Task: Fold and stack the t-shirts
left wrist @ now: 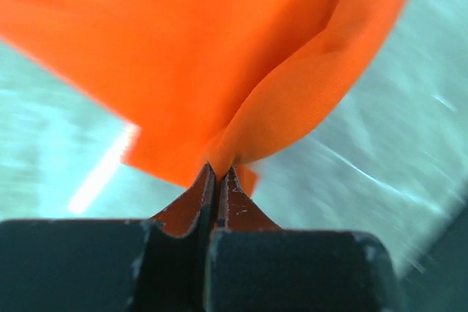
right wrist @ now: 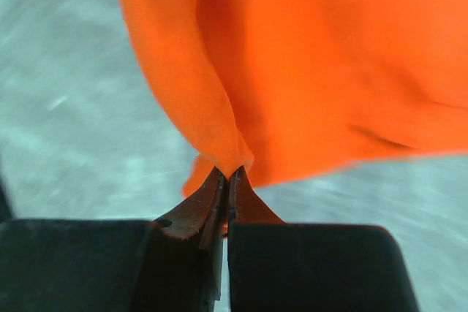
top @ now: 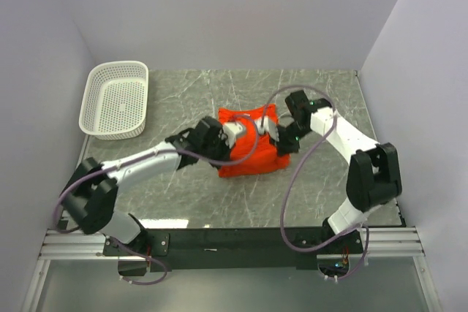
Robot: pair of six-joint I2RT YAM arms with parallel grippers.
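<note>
— What takes up the most room?

— A grey marbled table point(top: 329, 100), closed in by pale walls point(top: 219, 12) on three sides. A white perforated basket point(top: 91, 89) sits in its far left corner.

— And where is the t-shirt?

— The orange-red t-shirt point(top: 252, 162) lies in a bunched, roughly square heap near the middle of the table, well apart from the basket. Only one shirt shows.

— How do the arms stand?

— The left arm point(top: 139, 162) reaches in from the near left, and the right arm point(top: 344, 137) bends in from the right. They end over the near half of the shirt, close beside each other.

— What is the left gripper doing?

— The left gripper point(top: 240, 131) is clamped on the shirt. In its wrist view the two fingers point(left wrist: 191, 206) press together with no gap between them. A pleat of orange cloth is pinched at their tips, and the rest of the fabric spreads away from there. The table behind it is blurred.

— And the right gripper?

— The right gripper point(top: 269, 131) grips the shirt as well. Its fingers point(right wrist: 194, 210) are pressed tight on a gathered fold at the very tips, with the fabric fanning out beyond them.

— Can the collar be made out?

— Not in any view, because the cloth is too bunched.
</note>
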